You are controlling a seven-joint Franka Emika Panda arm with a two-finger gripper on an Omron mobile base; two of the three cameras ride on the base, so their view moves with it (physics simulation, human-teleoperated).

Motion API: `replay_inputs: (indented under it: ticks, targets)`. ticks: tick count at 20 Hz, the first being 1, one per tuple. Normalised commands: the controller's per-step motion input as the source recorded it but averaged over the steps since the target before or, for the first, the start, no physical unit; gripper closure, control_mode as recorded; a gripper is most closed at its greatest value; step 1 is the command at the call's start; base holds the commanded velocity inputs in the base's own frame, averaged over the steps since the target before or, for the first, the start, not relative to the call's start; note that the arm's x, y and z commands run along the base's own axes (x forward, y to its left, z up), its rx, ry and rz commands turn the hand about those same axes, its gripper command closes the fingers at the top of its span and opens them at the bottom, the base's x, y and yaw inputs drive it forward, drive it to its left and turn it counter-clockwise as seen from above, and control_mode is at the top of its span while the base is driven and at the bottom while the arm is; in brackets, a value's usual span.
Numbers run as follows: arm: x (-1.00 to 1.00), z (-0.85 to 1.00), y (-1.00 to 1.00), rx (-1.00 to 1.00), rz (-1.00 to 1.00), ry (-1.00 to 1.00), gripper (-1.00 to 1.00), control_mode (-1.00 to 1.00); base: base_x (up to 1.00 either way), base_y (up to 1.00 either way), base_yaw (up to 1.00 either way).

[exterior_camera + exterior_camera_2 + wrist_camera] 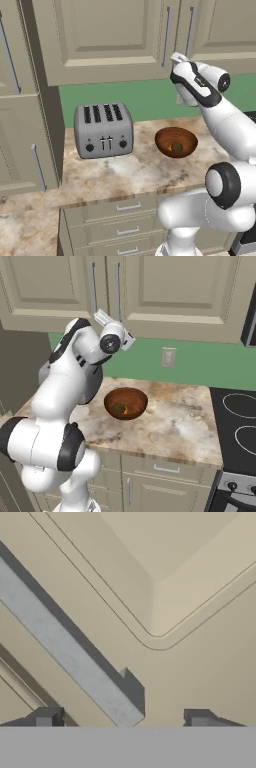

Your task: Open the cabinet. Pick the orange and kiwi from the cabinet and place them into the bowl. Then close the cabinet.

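Your fingers [120,718] stand open astride the lower end of a silver bar handle [70,654] on the closed cabinet [107,40], not clamped on it. In the left base view the bowl [175,141] sits on the table [125,172] at 3 o'clock from the toaster [103,129], holding the kiwi [119,407] and the orange [125,412].

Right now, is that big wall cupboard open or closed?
Closed: both doors of the cabinet lie flush, handles side by side. Fruit already sits in the bowl.
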Motion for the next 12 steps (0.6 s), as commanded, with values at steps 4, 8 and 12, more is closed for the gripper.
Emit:
replay_inputs:
  ticks: [4, 8, 12]
  targets:
    - [1.0, -0.56, 0.0, 0.05, 0.0, 0.03, -1.0, -1.0, 0.0, 0.0, 0.0]
    - [1.0, -0.61, 0.0, 0.03, 0.0, 0.07, -1.0, -1.0, 0.0, 0.0, 0.0]
    - [1.0, -0.69, 0.0, 0.0, 0.0, 0.11, -1.0, -1.0, 0.0, 0.0, 0.0]
